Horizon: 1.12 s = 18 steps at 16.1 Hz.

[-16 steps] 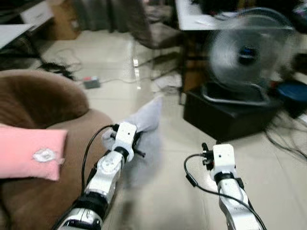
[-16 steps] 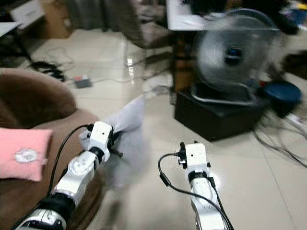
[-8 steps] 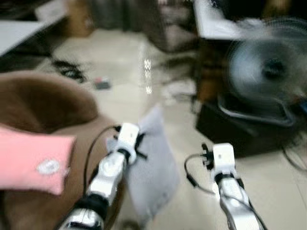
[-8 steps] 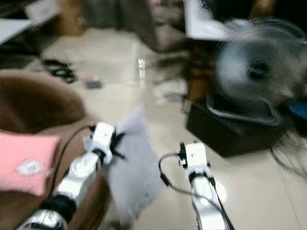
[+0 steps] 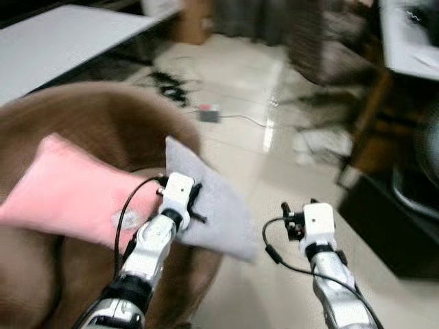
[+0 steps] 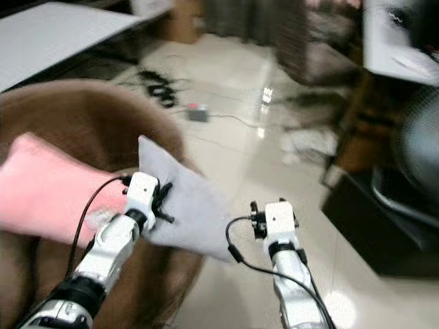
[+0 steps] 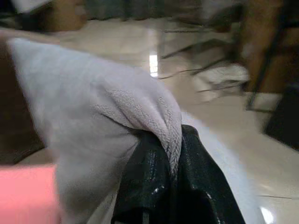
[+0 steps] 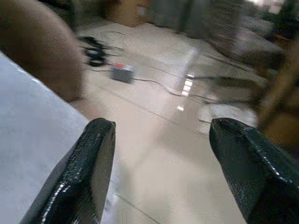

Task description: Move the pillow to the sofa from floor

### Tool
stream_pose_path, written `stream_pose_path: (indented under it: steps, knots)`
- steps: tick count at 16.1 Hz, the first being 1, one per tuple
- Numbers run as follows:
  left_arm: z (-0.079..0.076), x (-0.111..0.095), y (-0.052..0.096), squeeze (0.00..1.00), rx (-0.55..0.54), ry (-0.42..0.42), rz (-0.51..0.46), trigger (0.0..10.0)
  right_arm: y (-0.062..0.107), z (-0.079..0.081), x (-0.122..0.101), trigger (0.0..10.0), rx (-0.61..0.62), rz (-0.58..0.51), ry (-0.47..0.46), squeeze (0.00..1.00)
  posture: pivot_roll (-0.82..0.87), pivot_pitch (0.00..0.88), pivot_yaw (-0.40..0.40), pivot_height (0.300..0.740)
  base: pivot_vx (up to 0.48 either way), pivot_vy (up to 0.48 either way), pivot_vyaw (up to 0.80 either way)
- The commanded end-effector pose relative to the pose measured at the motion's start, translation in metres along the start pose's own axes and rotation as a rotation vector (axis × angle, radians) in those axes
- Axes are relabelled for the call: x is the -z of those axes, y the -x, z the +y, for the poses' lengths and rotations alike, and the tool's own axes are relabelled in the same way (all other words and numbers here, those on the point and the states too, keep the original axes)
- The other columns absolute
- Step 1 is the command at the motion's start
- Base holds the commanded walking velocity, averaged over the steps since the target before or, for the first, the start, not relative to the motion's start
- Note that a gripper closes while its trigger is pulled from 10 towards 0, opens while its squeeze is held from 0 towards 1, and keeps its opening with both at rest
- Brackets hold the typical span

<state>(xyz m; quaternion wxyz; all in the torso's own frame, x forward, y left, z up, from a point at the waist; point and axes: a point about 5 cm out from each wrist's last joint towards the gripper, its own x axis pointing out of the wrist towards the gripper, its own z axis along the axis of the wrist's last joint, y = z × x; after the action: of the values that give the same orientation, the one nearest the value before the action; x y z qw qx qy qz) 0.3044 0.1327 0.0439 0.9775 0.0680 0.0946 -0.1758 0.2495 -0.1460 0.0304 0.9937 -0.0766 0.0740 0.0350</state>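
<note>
Left eye view shows the left pincer [image 5: 186,203] clamped on a grey pillow [image 5: 216,209], held in the air above the edge of the brown sofa [image 5: 82,130], just beside a pink pillow [image 5: 65,195] that lies on the seat. From the left wrist camera, a fold of grey fabric is pinched tight between the black fingers [image 7: 145,182]. The right pincer [image 8: 163,158] hangs over the pale tiled floor [image 6: 233,144] with its fingers spread wide and nothing between them, the grey pillow close at its side. A white worktop [image 5: 62,41] stands behind the sofa.
</note>
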Motion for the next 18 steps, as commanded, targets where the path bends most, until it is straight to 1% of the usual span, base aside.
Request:
stream_pose_path:
  steps: [1,3,4,7,8,10,12,13,14,15,16,17,18]
  knots:
    - [0.0067,-0.0147,-0.0016,0.00,-0.026,-0.018,-0.072,0.0,-0.0003,0.0055,-0.0002,10.0,-0.018,-0.001,-0.014,0.52,0.01,0.000,0.057,0.740,0.000,0.000,0.78]
    - [0.0076,-0.0146,-0.0008,0.00,-0.030,-0.017,-0.074,0.0,-0.0004,0.0071,-0.0004,10.0,-0.030,-0.002,-0.009,0.52,0.02,0.000,0.055,0.740,0.000,0.000,0.78]
    - [0.0083,-0.0144,0.0004,0.00,-0.035,-0.016,-0.075,0.0,-0.0010,0.0073,-0.0002,10.0,-0.031,-0.003,-0.007,0.55,0.02,0.000,0.051,0.740,0.000,0.000,0.77]
    - [0.0112,-0.0123,0.0018,0.00,-0.055,-0.028,-0.061,0.0,-0.0026,0.0050,0.0003,10.0,-0.014,-0.009,-0.033,0.54,0.03,0.000,0.048,0.740,0.000,0.000,0.77]
    - [0.0124,-0.0117,0.0024,0.00,-0.062,-0.028,-0.058,0.0,-0.0037,0.0056,0.0033,10.0,-0.019,0.021,-0.022,0.42,0.04,0.004,0.046,0.740,0.000,0.000,0.00]
    - [0.0152,-0.0112,0.0028,0.00,-0.079,-0.049,-0.048,0.0,-0.0047,0.0067,0.0039,10.0,-0.026,0.023,-0.011,0.25,0.04,0.006,0.045,0.740,0.000,0.000,0.00]
    - [0.0160,-0.0110,0.0035,0.00,-0.083,-0.045,-0.048,0.0,-0.0041,0.0076,0.0041,10.0,-0.027,0.012,-0.014,0.27,0.04,0.011,0.045,0.740,0.000,0.000,0.00]
    - [0.0157,-0.0110,0.0037,0.00,-0.081,-0.046,-0.048,0.0,-0.0039,0.0088,0.0038,10.0,-0.037,0.001,0.012,0.37,0.04,0.013,0.047,0.740,0.000,0.000,0.00]
    - [0.0150,-0.0111,0.0040,0.00,-0.081,-0.044,-0.050,0.0,-0.0035,0.0103,0.0047,10.0,-0.047,0.005,0.027,0.41,0.04,0.017,0.045,0.740,0.000,0.000,0.80]
    - [0.0150,-0.0110,0.0049,0.00,-0.081,-0.046,-0.051,0.0,-0.0024,0.0113,0.0061,10.0,-0.042,0.015,0.016,0.43,0.04,0.024,0.047,0.740,0.000,0.000,0.79]
    - [0.0153,-0.0105,0.0053,0.00,-0.083,-0.047,-0.049,0.0,-0.0021,0.0110,0.0064,10.0,-0.038,0.014,0.017,0.43,0.04,0.024,0.047,0.740,0.000,0.000,0.79]
    - [0.0158,-0.0097,0.0059,0.00,-0.085,-0.050,-0.045,0.0,-0.0019,0.0108,0.0068,10.0,-0.039,0.014,0.020,0.47,0.04,0.027,0.047,0.740,0.000,0.000,0.77]
    - [0.0160,-0.0095,0.0060,0.00,-0.085,-0.053,-0.043,0.0,-0.0019,0.0105,0.0073,10.0,-0.040,0.016,0.020,0.47,0.04,0.027,0.047,0.740,0.000,0.000,0.77]
